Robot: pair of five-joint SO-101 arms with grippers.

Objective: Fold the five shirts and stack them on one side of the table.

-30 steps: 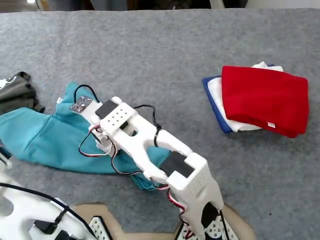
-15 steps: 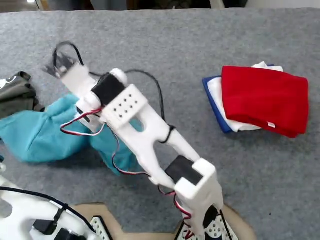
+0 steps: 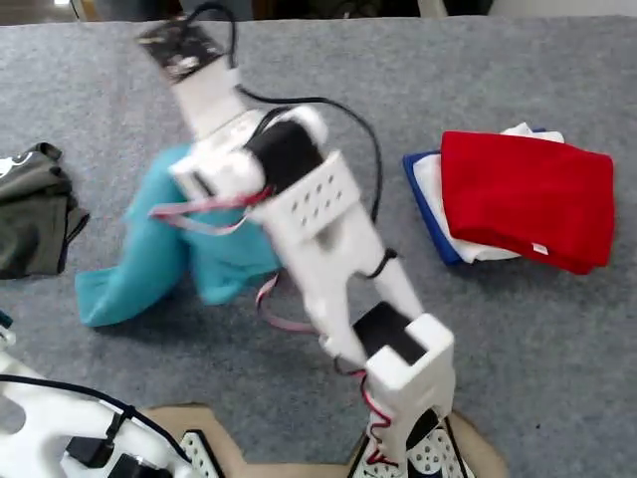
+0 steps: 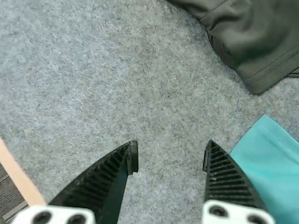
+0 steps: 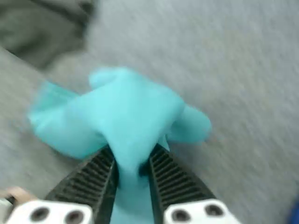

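— What does the high view give?

— The right arm [image 3: 328, 229] stretches from the near edge across the grey worktop [image 3: 498, 339] to the teal shirt [image 3: 159, 249]. One end of the shirt is bunched up under the arm's wrist. Its long axis slants from there toward the near left, where the other end lies on the worktop. A dark shirt [image 3: 35, 209] lies crumpled at the left edge, apart from it. On the right side a red shirt [image 3: 528, 194] lies folded atop a white shirt [image 3: 435, 194] and a blue shirt [image 3: 421, 186].

— And the left wrist view?

— The left tool [image 4: 171, 145] is released. Its jaws are spread wide over bare worktop and it holds nothing. A teal corner lies just beside one finger, and the dark shirt is farther off.

— The right wrist view?

— The right tool [image 5: 133, 151] is clenched on the teal shirt. A fold is pinched between its nearly closed jaws, and the rest of the cloth spreads away from the tips above the worktop.
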